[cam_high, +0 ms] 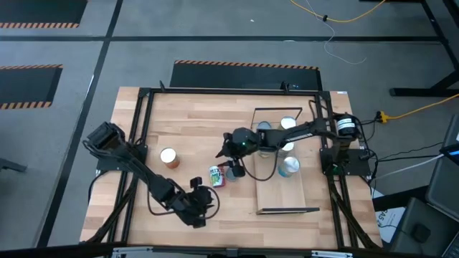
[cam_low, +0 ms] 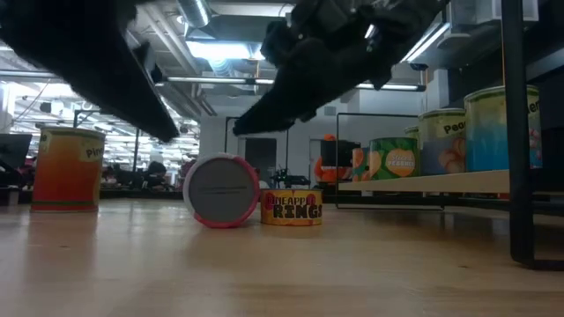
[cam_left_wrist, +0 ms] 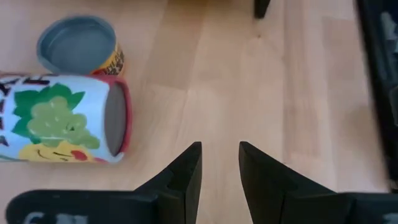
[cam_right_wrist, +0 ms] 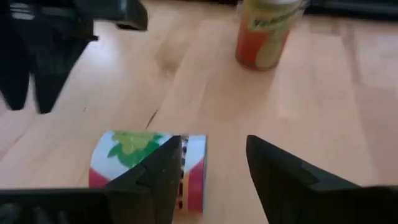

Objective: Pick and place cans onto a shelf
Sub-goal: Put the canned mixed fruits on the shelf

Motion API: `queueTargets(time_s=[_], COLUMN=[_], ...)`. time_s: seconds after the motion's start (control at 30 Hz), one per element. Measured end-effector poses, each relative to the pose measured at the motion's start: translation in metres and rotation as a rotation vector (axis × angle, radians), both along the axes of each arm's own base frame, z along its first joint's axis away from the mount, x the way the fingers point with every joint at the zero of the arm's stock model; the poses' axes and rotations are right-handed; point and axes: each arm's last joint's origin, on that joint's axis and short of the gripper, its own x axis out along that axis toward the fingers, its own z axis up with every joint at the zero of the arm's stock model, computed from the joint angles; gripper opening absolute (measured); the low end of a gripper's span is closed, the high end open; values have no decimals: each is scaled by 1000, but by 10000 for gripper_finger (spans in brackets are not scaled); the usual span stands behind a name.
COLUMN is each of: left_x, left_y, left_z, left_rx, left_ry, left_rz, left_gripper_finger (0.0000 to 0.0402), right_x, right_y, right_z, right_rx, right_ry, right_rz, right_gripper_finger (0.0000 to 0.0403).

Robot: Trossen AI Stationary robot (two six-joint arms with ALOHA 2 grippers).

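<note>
I see my right gripper [cam_high: 228, 152] hovering at bench centre, fingers parted, holding nothing. The toppled grape-label can [cam_high: 216, 175] lies at its six o'clock, touching a short pineapple-ring can [cam_high: 235, 170]. An orange-sided can [cam_high: 168, 158] stands at nine o'clock. The pale-wood shelf [cam_high: 281, 192] at three o'clock carries five cans. My left gripper [cam_high: 198, 195] is moving, slightly open, empty.
</note>
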Motion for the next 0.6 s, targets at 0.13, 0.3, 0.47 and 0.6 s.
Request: queueTargets(time_s=[0.13, 0.3, 0.47, 0.6], left_x=[7, 15, 20, 22], left_y=[6, 13, 20, 23], left_z=[-15, -30, -32, -32], left_rx=[15, 33, 33, 31], left_ry=[38, 64, 73, 81], left_rz=[40, 71, 93, 100], left_gripper_finger=[99, 99, 99, 98], right_x=[4, 5, 5, 7], right_y=[-4, -12, -20, -25], right_z=[-14, -18, -18, -28], right_rx=[23, 27, 27, 65], right_ry=[13, 16, 10, 28], right_rz=[23, 8, -11, -16], right_gripper_finger=[184, 184, 184, 184])
